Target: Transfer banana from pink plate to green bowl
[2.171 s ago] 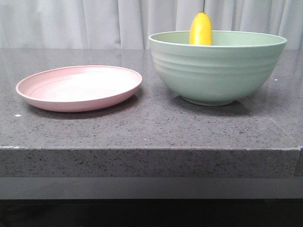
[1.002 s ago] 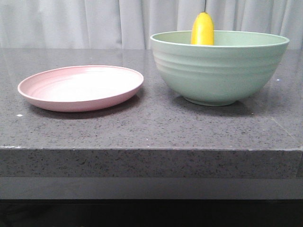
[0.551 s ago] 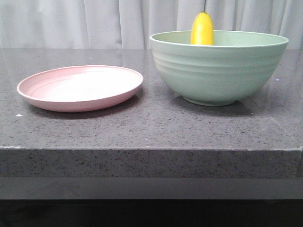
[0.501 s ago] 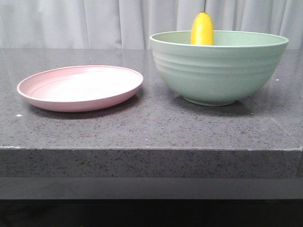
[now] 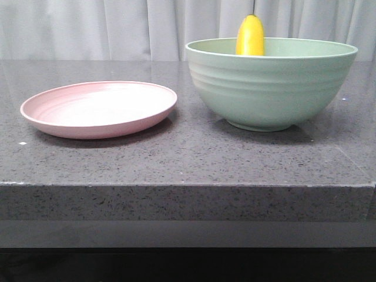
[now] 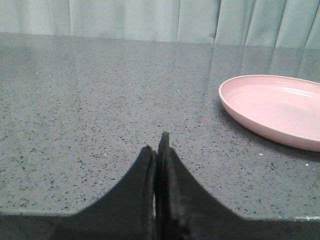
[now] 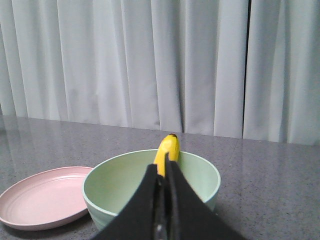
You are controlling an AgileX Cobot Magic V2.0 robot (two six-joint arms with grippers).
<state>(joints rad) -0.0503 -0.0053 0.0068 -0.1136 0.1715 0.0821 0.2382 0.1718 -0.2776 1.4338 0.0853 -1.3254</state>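
The banana (image 5: 250,36) stands on end inside the green bowl (image 5: 270,88) at the right, its yellow top poking above the far rim. The pink plate (image 5: 100,108) sits empty at the left. Neither gripper shows in the front view. In the left wrist view my left gripper (image 6: 157,150) is shut and empty, low over the table, apart from the pink plate (image 6: 275,110). In the right wrist view my right gripper (image 7: 161,170) is shut and empty, on the near side of the bowl (image 7: 125,185), with the banana (image 7: 169,147) behind its tips and the plate (image 7: 40,197) beside the bowl.
Both dishes stand on a dark speckled stone table (image 5: 188,158) whose front edge runs across the front view. A pale curtain (image 5: 117,29) hangs behind the table.
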